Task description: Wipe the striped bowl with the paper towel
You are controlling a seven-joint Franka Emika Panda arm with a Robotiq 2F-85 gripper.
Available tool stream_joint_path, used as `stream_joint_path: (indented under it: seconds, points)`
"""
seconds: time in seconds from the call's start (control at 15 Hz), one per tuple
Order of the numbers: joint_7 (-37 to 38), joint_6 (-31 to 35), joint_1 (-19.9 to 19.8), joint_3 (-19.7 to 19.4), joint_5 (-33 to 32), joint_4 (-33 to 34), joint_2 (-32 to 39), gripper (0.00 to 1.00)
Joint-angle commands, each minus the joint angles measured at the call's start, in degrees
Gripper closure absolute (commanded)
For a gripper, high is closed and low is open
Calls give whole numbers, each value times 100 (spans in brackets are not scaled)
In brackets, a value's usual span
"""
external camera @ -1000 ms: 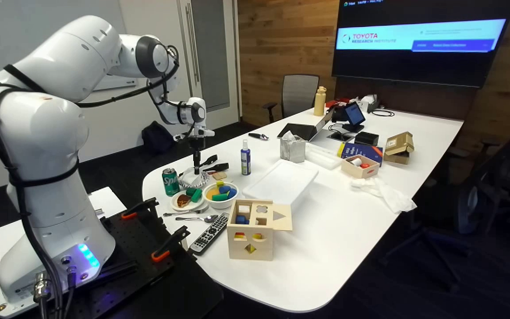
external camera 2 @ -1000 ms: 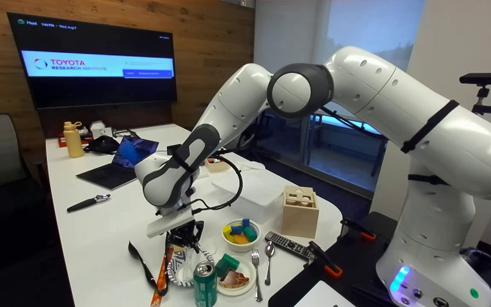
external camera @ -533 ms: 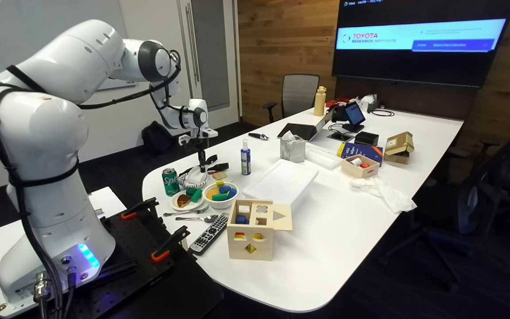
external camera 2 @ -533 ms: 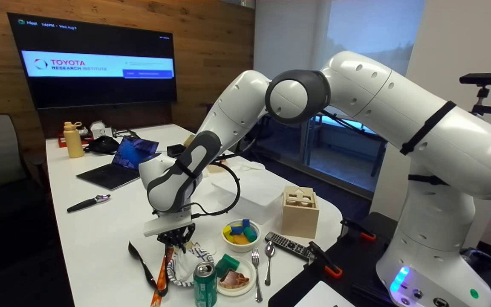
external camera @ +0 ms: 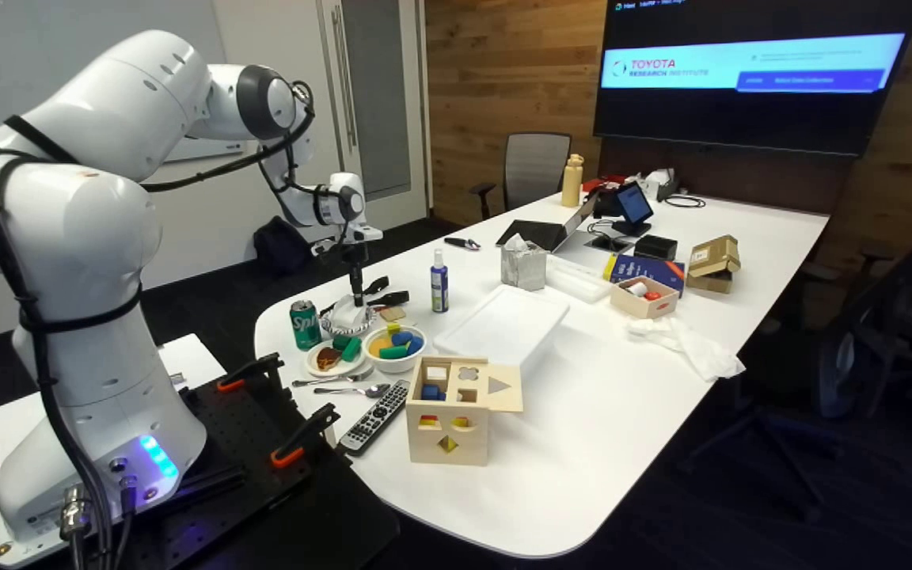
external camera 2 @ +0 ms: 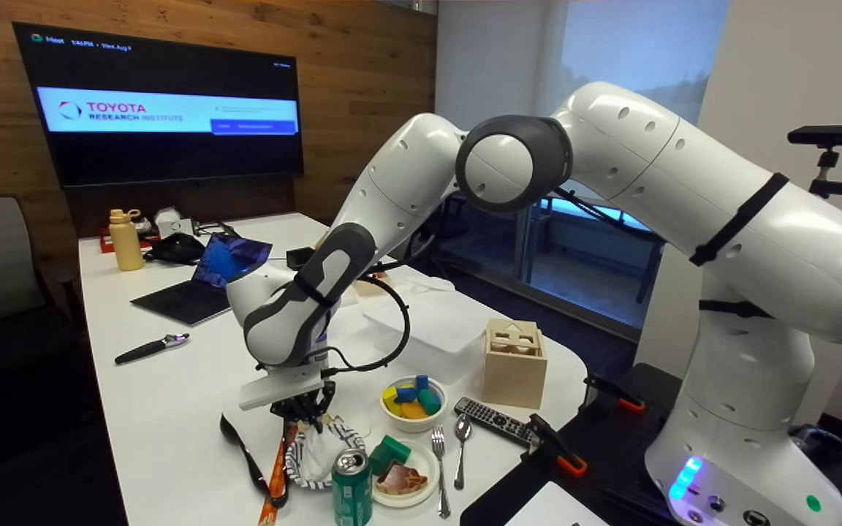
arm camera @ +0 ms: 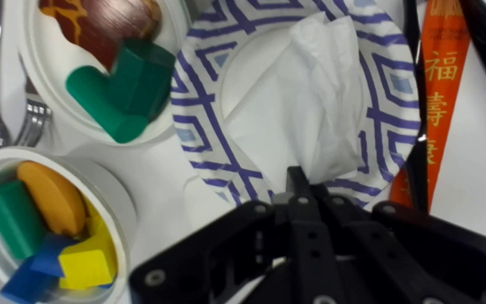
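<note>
The striped bowl (arm camera: pixel 201 97) is white with purple-blue lines and shows whole but for its near edge in the wrist view. It also sits on the table in both exterior views (external camera 2: pixel 351 438) (external camera: pixel 331 324). The crumpled white paper towel (arm camera: pixel 298 101) lies inside it, also visible in an exterior view (external camera 2: pixel 319 456). My gripper (arm camera: pixel 306 179) points down over the bowl's near rim in the wrist view, with its fingers close together on the towel's edge. It also shows in both exterior views (external camera 2: pixel 313 425) (external camera: pixel 358 302). The exact pinch is partly hidden by the fingers.
A green can (external camera 2: pixel 352 486) and a plate with toy food (external camera 2: pixel 421 497) stand close beside the bowl. A bowl of blocks (external camera 2: pixel 406 424), an orange chopsticks sleeve (arm camera: pixel 445 71) and a black spoon (external camera 2: pixel 249 456) are near. A spray bottle (external camera: pixel 439 283) and wooden shape box (external camera: pixel 448 427) stand farther off.
My gripper has moved a little over the bowl, away from the can, then slightly back, carrying the towel's edge. The bowl has shifted a little.
</note>
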Motion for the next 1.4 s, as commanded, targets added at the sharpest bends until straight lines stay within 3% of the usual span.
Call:
stream_joint_path:
  seconds: [0.0,0.13,0.27,0.6,1.0,1.33]
  points:
    - [531,-1269,203,-34,58,-128,-419,100]
    - [744,-2065,188,41,109,66,-403,100]
    - [688,-2455,144,134,55,228,-371,100]
    - [166,-1796,226,207,-408,370,-387,100]
    - [-667,-1843,534,395,-693,1467,109,100]
    - [-232,-1991,1028,388,-385,1880,379,100]
